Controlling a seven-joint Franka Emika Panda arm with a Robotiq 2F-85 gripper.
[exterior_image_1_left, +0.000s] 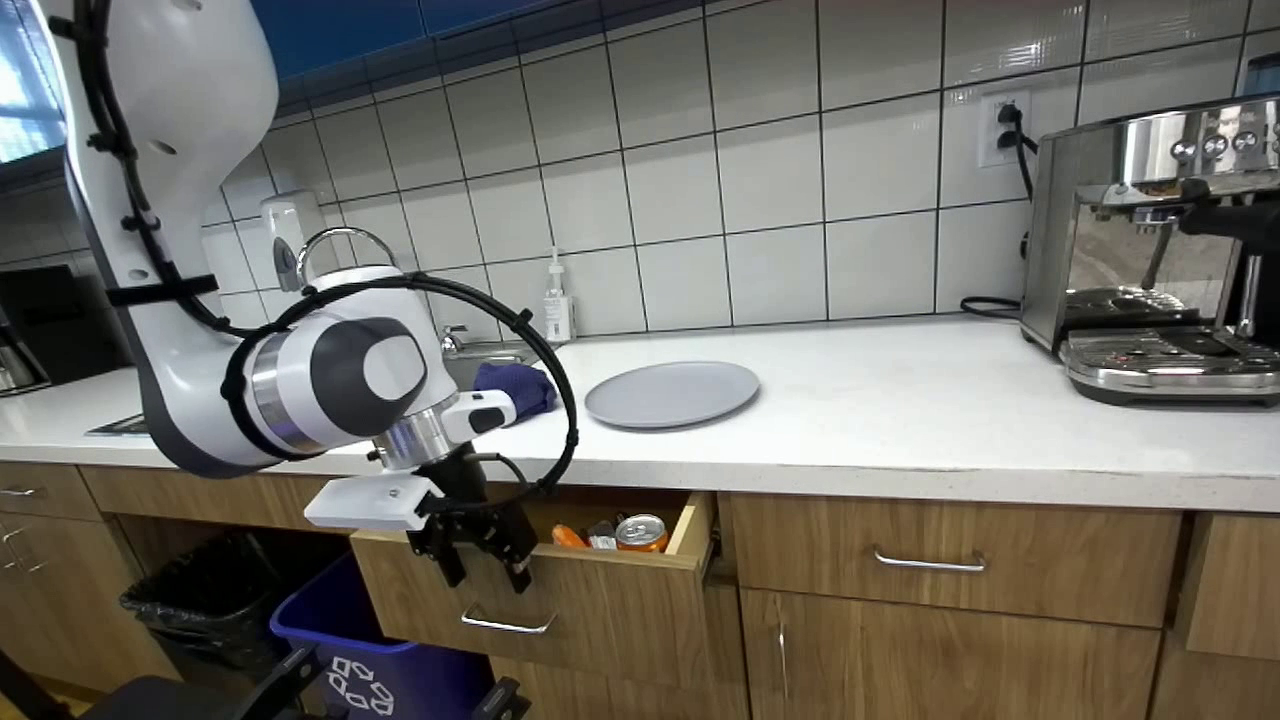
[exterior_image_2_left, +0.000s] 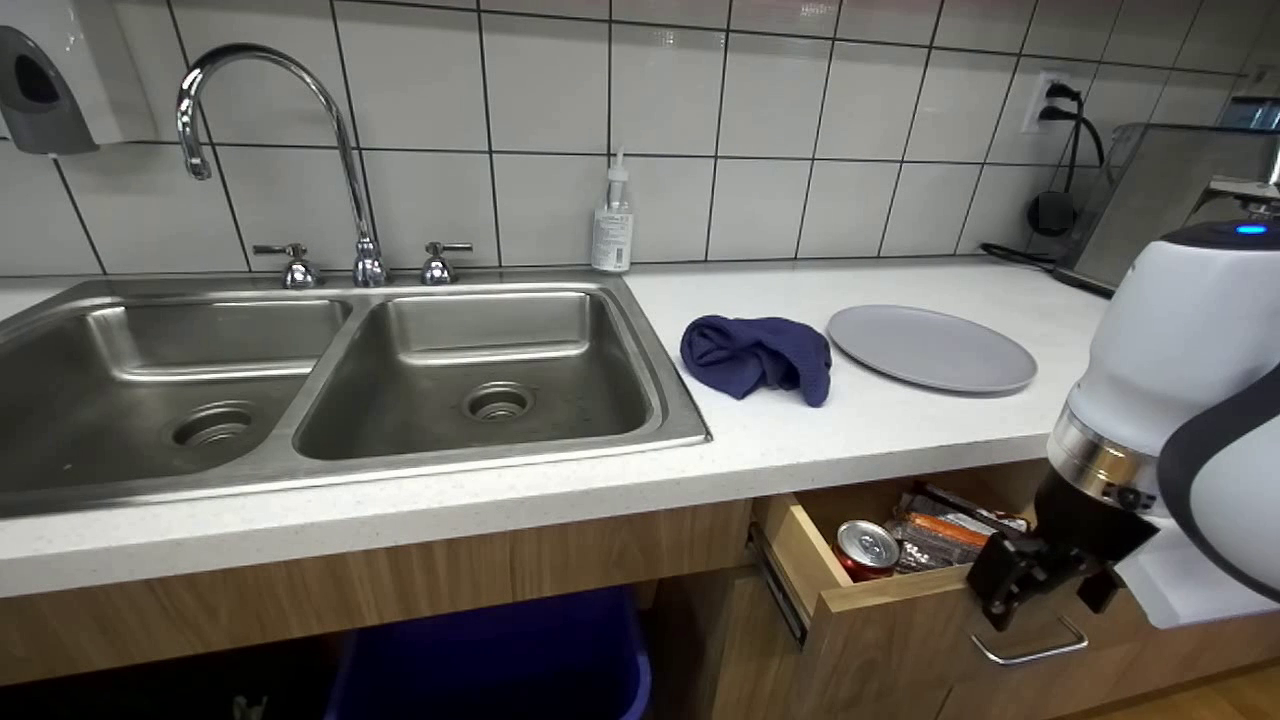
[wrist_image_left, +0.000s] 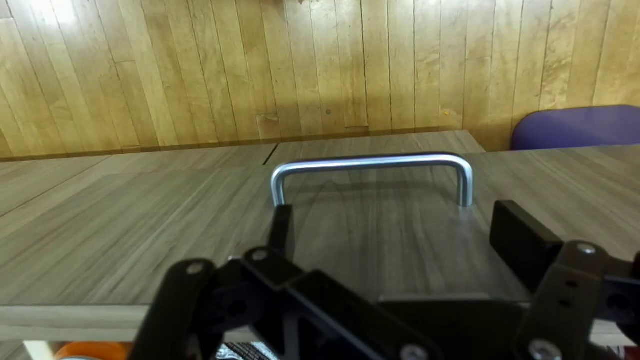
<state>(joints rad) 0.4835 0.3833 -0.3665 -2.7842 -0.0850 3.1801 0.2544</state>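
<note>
Ideally, the pincer (wrist_image_left: 395, 215), spread wide near the handle (wrist_image_left: 370, 162), should square up to it without scraping the drawer (exterior_image_1_left: 620, 612).

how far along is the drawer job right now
Looks done: the drawer stands open, with a can showing inside. In hand: the gripper, open and empty, is near the handle but not gripping it. Left, perhaps: shutting the drawer or lifting out the can, since neither has happened.
</note>
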